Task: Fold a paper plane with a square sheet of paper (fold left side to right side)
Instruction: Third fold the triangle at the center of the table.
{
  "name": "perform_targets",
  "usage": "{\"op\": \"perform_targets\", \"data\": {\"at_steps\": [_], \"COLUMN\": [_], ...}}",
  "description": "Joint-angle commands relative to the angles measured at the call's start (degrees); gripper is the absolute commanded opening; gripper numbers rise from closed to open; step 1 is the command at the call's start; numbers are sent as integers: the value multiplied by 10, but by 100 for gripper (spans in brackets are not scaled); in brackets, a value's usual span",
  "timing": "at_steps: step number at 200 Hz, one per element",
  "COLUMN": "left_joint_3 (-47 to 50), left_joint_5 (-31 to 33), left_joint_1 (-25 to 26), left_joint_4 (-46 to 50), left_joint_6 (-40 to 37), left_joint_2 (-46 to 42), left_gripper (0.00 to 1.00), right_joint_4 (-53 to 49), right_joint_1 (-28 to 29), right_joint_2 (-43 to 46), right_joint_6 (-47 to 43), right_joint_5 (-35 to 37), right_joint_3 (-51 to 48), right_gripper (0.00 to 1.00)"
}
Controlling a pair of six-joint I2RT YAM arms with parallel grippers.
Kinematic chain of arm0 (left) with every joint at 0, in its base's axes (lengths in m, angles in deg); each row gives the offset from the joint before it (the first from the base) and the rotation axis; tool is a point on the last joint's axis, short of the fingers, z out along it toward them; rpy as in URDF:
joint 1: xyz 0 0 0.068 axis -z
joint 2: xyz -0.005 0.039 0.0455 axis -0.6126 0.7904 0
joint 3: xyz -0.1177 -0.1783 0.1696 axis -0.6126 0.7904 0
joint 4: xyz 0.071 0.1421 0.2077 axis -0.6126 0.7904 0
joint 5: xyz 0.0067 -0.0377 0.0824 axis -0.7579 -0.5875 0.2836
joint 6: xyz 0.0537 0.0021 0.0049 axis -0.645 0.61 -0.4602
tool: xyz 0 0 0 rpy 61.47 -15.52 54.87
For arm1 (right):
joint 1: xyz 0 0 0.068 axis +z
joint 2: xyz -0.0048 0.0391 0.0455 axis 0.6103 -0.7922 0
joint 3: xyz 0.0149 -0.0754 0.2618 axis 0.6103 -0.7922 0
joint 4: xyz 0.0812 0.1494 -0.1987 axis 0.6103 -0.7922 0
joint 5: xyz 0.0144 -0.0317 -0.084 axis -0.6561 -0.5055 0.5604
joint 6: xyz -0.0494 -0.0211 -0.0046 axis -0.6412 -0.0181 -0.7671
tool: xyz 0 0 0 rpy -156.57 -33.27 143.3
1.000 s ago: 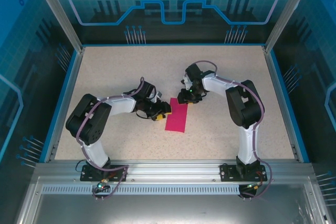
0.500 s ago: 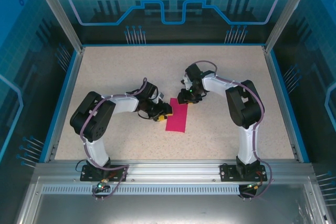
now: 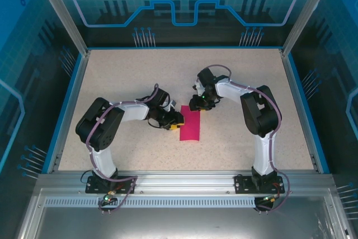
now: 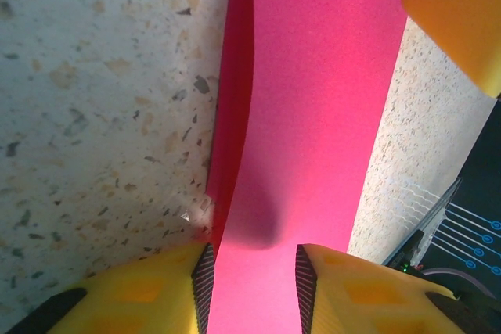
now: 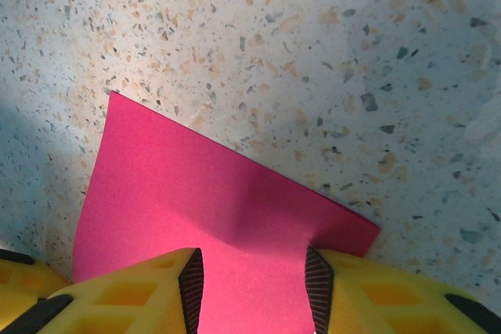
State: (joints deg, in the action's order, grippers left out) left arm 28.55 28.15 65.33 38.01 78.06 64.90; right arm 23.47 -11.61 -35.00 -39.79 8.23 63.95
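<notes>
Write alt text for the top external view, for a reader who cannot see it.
A pink sheet of paper, folded to a narrow strip, lies in the middle of a speckled beige table. The left gripper sits at its left edge, the right gripper at its far end.

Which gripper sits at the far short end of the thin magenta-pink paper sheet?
The right gripper, at the far end of the thin magenta-pink paper sheet. The left gripper is at its left long edge instead.
</notes>
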Motion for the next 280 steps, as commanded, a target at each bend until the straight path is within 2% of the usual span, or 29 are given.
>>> {"op": "perform_targets", "data": {"at_steps": [1,137,180,200,227,240,280], "left_joint_3": [6,52,49,47,45,44,42], "left_joint_5": [-10,-10,-5,-2,-3,-3,-4], "left_joint_1": [6,31,32,34,37,40,46], "left_joint_4": [11,-46,-35,-30,-29,-30,-40], "left_joint_6": [-7,40,39,41,56,66,101], "left_joint_2": [-27,-49,-48,-47,-47,-49,-55], "left_gripper": [37,36,24,15,6,3,0], "right_joint_4": [-13,-15,8,48,102,124,168], "right_joint_1": [13,13,12,8,-1,-9,-23], "right_joint_2": [-23,-24,-10,19,74,106,258], "right_joint_6": [-7,-12,-12,-10,-24,-31,-92], "right_joint_5": [-2,-3,-20,-37,-47,-54,-60], "right_joint_3": [1,0,-12,-32,-71,-98,-227], "right_gripper": [43,43,45,49,61,65,68]}}
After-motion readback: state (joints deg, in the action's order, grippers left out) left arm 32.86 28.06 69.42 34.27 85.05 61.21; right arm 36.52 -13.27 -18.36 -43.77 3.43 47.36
